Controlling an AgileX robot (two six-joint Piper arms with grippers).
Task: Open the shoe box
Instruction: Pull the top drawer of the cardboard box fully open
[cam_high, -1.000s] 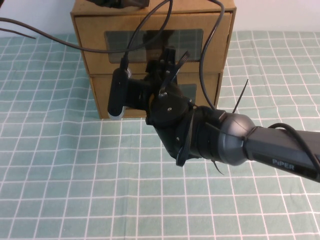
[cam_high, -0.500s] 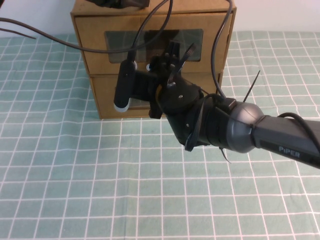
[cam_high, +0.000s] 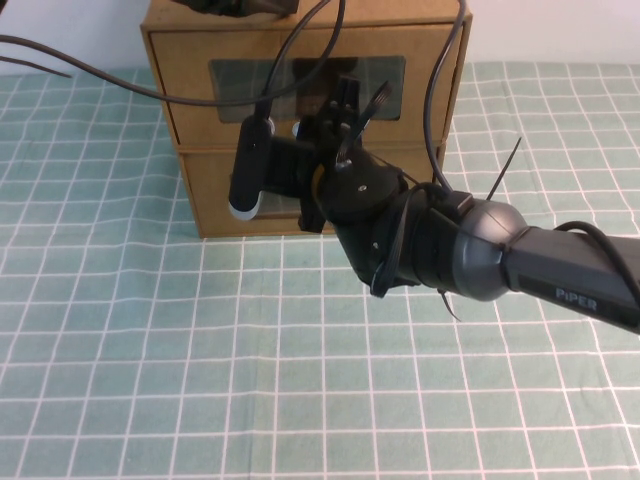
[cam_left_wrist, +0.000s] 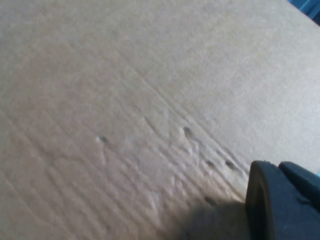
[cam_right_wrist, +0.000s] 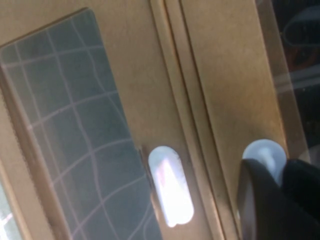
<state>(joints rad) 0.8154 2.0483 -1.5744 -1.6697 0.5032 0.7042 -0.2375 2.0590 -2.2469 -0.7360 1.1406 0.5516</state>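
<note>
While the right pincer (cam_high: 345, 110) hangs against the front of the shoe box (cam_high: 190, 130), the high view lays it all out. The box is brown corrugated cardboard, two stacked drawers, each with a dark glossy window. It stands at the far side of the table (cam_high: 120, 350), on a green cloth gridded in white. The arm is matte black and rounded, and black cables (cam_high: 432, 90) loop over it.

The right wrist view gives what the arm hides from above. There's a pale oval patch (cam_right_wrist: 170, 185) in a drawer front beside the window film (cam_right_wrist: 65, 125), which mirrors the grid. There's also a pale round patch (cam_right_wrist: 264, 152), with the pincer's black bulk right against it. Clenched or released? Cannot tell.

The left pincer (cam_left_wrist: 280, 197) is up at the box's top. Its wrist view shows mostly creased, pitted cardboard up close, and its state cannot be told either.
</note>
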